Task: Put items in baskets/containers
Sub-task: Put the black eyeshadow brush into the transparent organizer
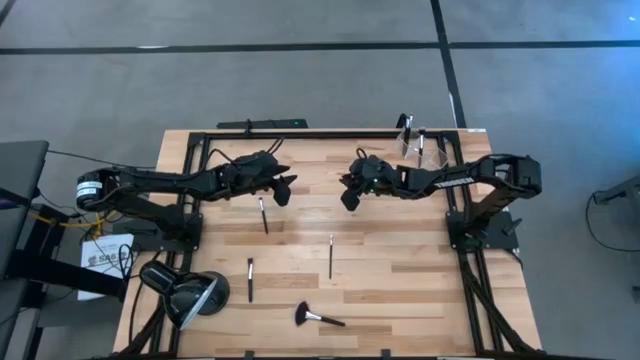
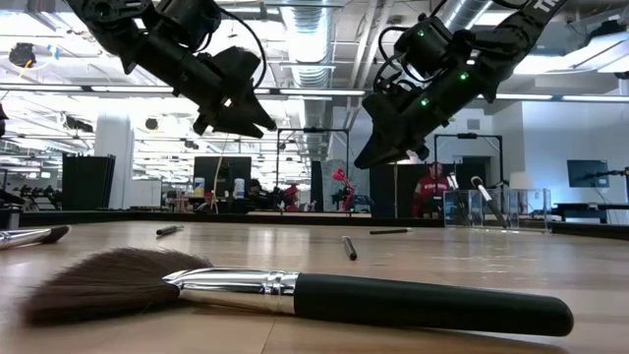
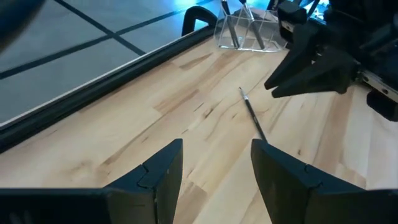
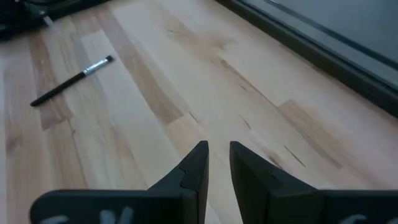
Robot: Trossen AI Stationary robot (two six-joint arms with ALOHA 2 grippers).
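Observation:
Thin dark brushes lie flat on the wooden table: one (image 1: 263,215) below my left gripper, one (image 1: 331,256) mid-table, one (image 1: 250,279) nearer the front. The large fluffy brush (image 1: 318,317) (image 2: 295,295) lies by the near edge. The clear holder (image 1: 410,140) (image 2: 482,208) (image 3: 245,31) stands at the far right with a few brushes upright in it. My left gripper (image 1: 285,190) (image 3: 214,168) hovers open and empty above the table. My right gripper (image 1: 350,200) (image 4: 217,155) hovers facing it, empty, its fingers a narrow gap apart.
A black dome-shaped lamp (image 1: 185,292) sits at the near left corner. A black frame rail (image 1: 300,133) runs along the far edge. A brush (image 4: 71,81) shows in the right wrist view.

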